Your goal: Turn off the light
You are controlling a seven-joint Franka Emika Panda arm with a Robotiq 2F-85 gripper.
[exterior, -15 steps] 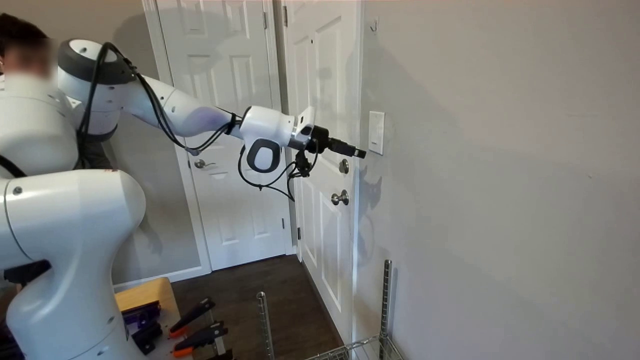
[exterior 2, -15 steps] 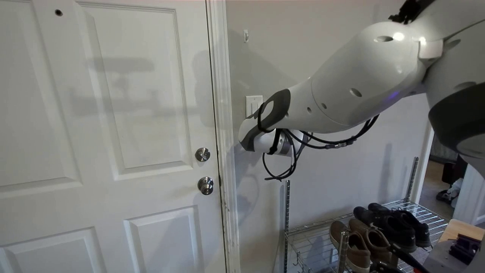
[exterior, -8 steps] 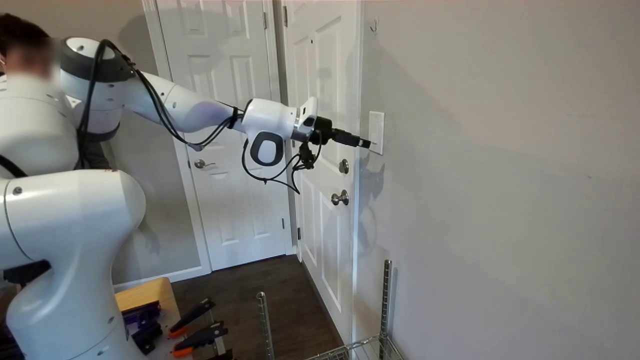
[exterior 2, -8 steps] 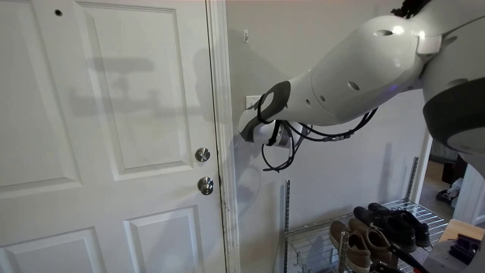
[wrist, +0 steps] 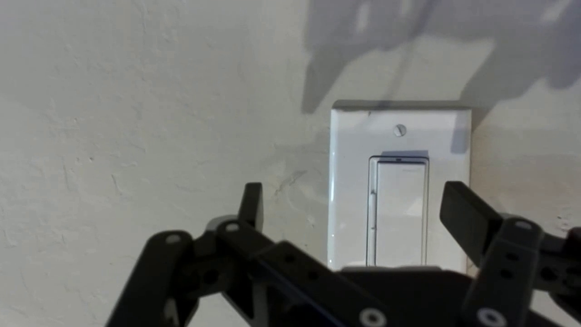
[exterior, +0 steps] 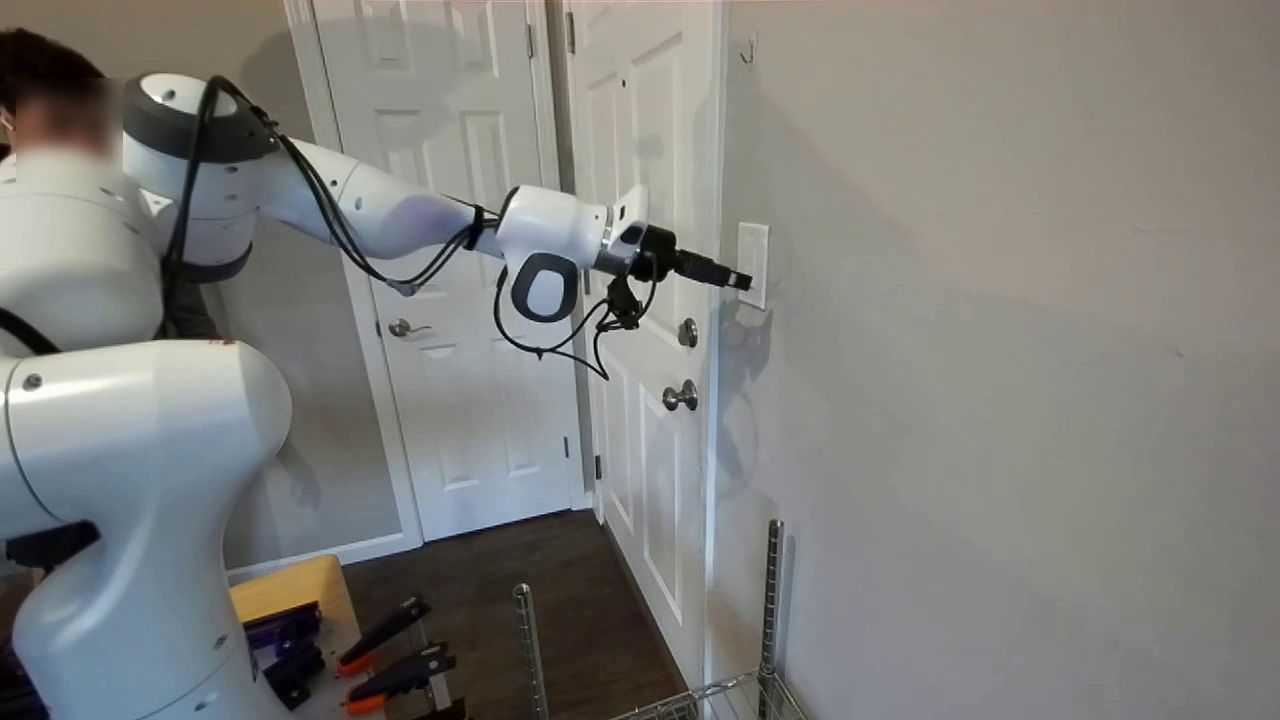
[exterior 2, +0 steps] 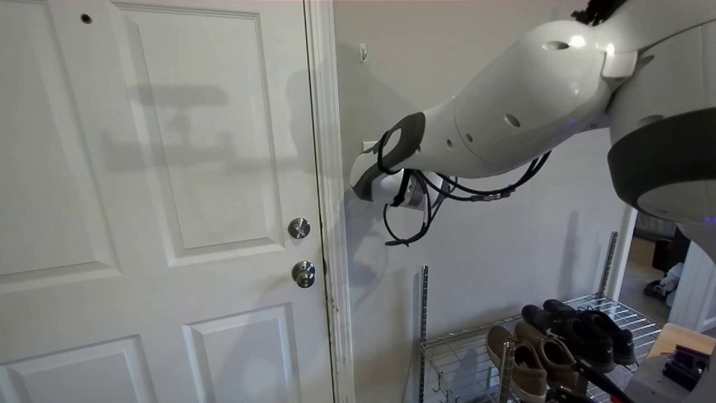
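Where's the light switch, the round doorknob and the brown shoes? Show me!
Light switch (wrist: 401, 212): in the wrist view, on the middle of its paddle.
Round doorknob (exterior 2: 305, 276): in an exterior view, on its front.
Brown shoes (exterior 2: 532, 377): in an exterior view, on the heel of one shoe.

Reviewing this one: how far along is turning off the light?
Looks done: the reach; the tool is in front of the light switch, which shows between its spread fingers in the wrist view. In hand: alignment, seemingly unfinished, as the switch shows nearer one finger and neither fingertip covers it. Left: probably the press; the scene is lit, with shadows on the wall. Contact with the plate can't be told.
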